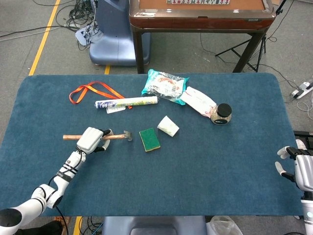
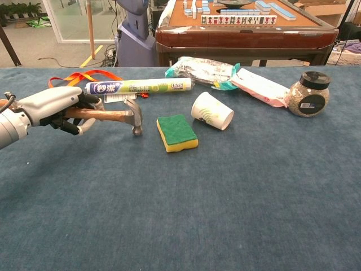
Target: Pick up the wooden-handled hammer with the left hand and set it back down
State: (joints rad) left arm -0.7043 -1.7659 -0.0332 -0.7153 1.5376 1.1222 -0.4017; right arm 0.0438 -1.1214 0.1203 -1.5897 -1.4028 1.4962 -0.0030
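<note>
Head view showed the left hand [image 1: 91, 139] in the lower left of the frame, with its fingers wrapped around the wooden-handled hammer [image 1: 98, 137]. The hammer lay flat across, its metal head pointing right, toward the green sponge [image 1: 149, 139] just beside it. In the chest view, the hammer head hung very low over the blue table [image 2: 225, 192], and I could not tell if it touched. The right hand [image 1: 296, 169] sat at the lower right edge with its fingers spread, holding nothing.

Sponge [image 2: 177, 133] just right of hammer [image 2: 113, 114] head; roll of cling film behind.
</note>
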